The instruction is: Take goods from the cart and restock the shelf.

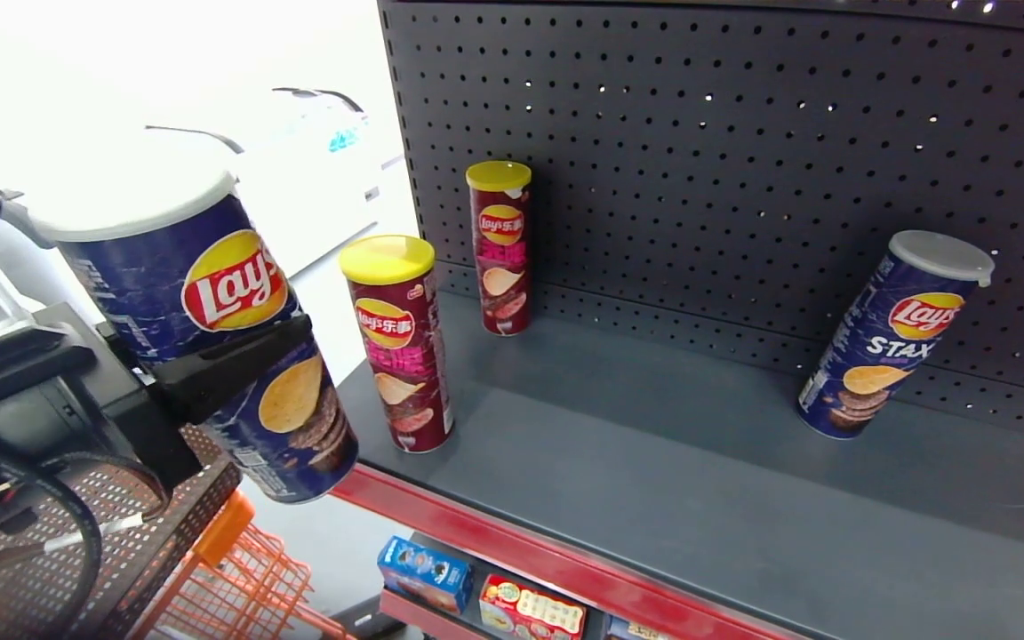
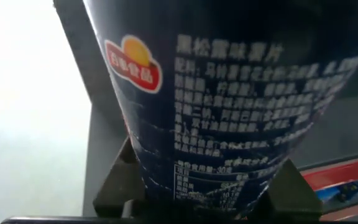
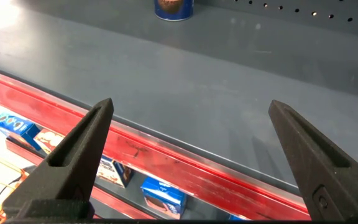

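Observation:
My left gripper [image 1: 210, 373] is shut on a dark blue chip can [image 1: 210, 329] with a white lid, held tilted in the air left of the shelf's front left corner. In the left wrist view the blue can [image 2: 229, 112] stands between the two fingers [image 2: 120, 186]. On the grey shelf [image 1: 654, 480] two maroon chip cans with yellow lids stand upright: one near the front left [image 1: 398, 342], one at the back [image 1: 500, 247]. Another blue can [image 1: 890, 333] stands in front of the pegboard at the right. My right gripper [image 3: 197, 162] is open with nothing in it, in front of the shelf's red front edge [image 3: 166, 149].
An orange wire cart [image 1: 236, 578] sits low at the left, below the held can. The black pegboard back wall [image 1: 743, 133] rises behind the shelf. Small boxed goods [image 1: 476, 591] lie on the lower shelf. The shelf between the maroon cans and the right blue can is bare.

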